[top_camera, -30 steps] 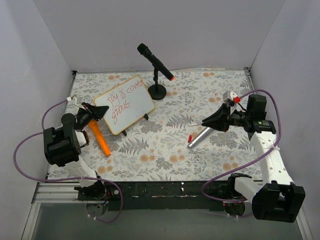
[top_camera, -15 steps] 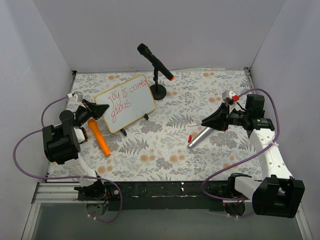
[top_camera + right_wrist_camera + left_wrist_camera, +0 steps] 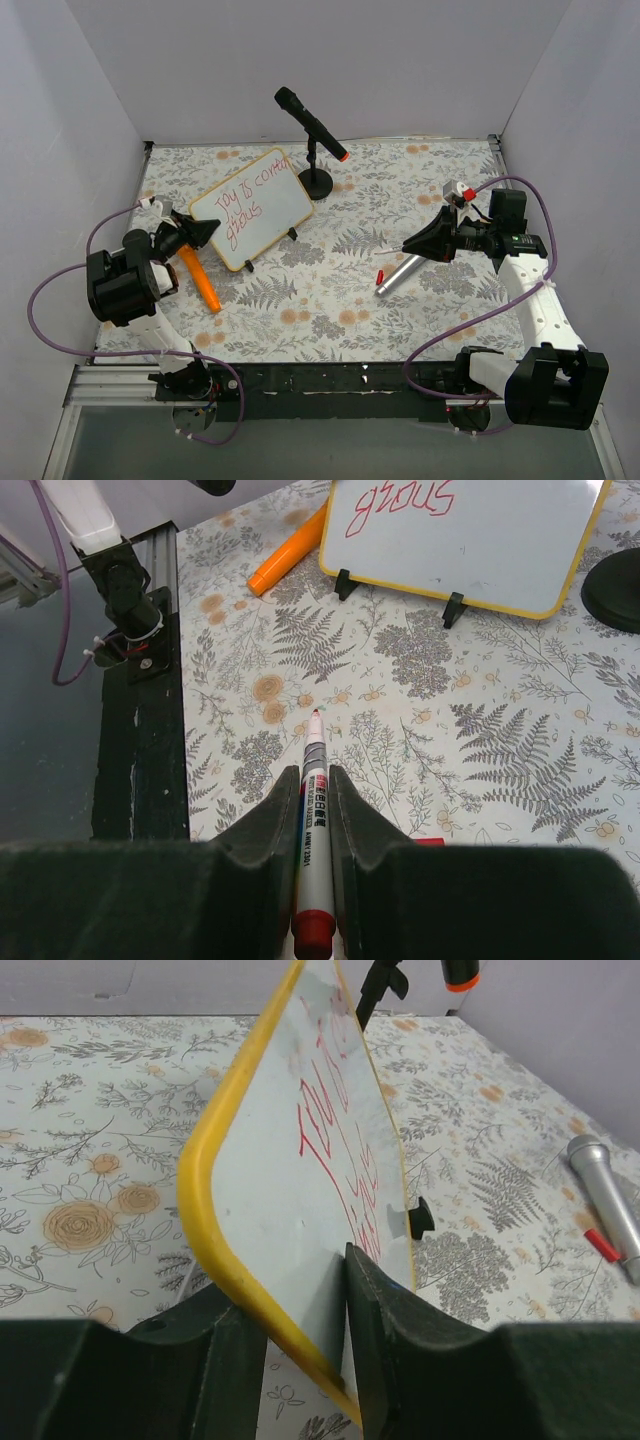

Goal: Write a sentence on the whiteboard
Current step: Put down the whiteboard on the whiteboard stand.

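I am watching the whiteboard [image 3: 281, 205] in the overhead view. It is standing tilted on its small black feet at the left rear of the flowered table [image 3: 430, 175], just in front of the black microphone stand [image 3: 316, 183]. The sentence [image 3: 246, 203] is running across it in red, in two slanted lines.

The left claw [image 3: 204, 231] is sitting right at the board's left edge, toward the far corner. Through the left wrist camera I am seeing the yellowish frame edge passing between the two fingers [image 3: 385, 1345], one finger behind the frame and the other against the written face. They are standing partly apart and still opening, not closed on the board. I am not able to tell whether they are still touching it or merely resting beside it. An orange tapered object [image 3: 200, 279] is lying on the table just beside this claw, on its near side.

The right claw [image 3: 406, 245] is hanging well apart from the board, over the right half of the table and pointing toward it. Its fingers are clamped together on a red marker [image 3: 312, 810], whose tip is sticking out ahead of them. A silver microphone [image 3: 398, 274] is lying on the cloth just below that claw.
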Controlling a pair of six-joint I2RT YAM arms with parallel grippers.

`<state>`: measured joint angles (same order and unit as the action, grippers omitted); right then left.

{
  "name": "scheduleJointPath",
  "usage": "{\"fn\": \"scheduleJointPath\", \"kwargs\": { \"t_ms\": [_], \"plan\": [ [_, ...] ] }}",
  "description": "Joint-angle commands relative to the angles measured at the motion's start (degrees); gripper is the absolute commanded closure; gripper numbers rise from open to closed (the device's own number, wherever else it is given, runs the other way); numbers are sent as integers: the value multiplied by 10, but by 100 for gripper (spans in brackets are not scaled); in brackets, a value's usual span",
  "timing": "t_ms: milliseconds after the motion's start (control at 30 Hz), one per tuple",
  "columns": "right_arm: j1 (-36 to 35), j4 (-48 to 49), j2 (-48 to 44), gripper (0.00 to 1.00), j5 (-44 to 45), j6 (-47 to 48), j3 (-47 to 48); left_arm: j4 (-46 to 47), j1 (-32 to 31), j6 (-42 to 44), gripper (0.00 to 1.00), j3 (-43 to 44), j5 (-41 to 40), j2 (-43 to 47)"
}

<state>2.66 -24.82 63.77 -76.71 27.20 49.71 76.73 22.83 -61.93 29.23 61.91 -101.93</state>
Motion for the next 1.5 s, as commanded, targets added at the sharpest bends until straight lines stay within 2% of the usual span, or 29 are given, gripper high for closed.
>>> {"fn": "scheduleJointPath", "kwargs": {
  "t_ms": [0, 167, 533, 567, 667, 733, 800, 900, 1033, 1133, 1267, 1333, 1367, 1433, 1467],
  "plan": [
    [3, -4, -7, 99, -12, 5, 17, 113, 3, 98, 62, -22, -12, 11],
    [3, -3, -8, 99, -13, 6, 17, 114, 4, 96, 50, -23, -28, 20],
    [3, -3, -15, 99, -12, 5, 17, 121, 13, 89, 42, -32, -64, 38],
    [3, -3, -15, 99, -11, 5, 16, 122, 14, 88, 35, -34, -73, 40],
    [3, -1, -17, 99, -11, 5, 16, 121, 20, 70, 27, -37, -84, 49],
    [3, -1, -20, 99, -10, 5, 14, 121, 23, 62, 8, -44, -100, 61],
    [3, 1, -22, 99, -11, 4, 13, 113, 27, 59, 2, -53, -118, 74],
    [2, 3, -28, 99, -13, 4, 13, 89, 30, 56, 2, -63, -138, 110],
    [3, 6, -36, 99, -14, 3, 11, 44, 35, 24, 2, -87, -217, 173],
    [3, 7, -42, 99, -13, 3, 9, -51, 41, -32, 2, -86, -263, 247],
    [3, 7, -51, 99, -7, 4, 8, -273, 42, -107, 2, -57, -353, 341],
    [3, 6, -58, 99, -5, 4, 9, -346, 42, -147, 2, -34, -371, 383],
    [4, 6, -61, 99, -4, 4, 9, -428, 42, -160, 2, -6, -385, 396],
    [3, 6, -69, 99, -2, 4, 9, -523, 42, -177, 2, 18, -382, 421],
    [4, 5, -71, 99, 1, 4, 9, -539, 42, -192, 2, 27, -370, 426]
  ]
}}
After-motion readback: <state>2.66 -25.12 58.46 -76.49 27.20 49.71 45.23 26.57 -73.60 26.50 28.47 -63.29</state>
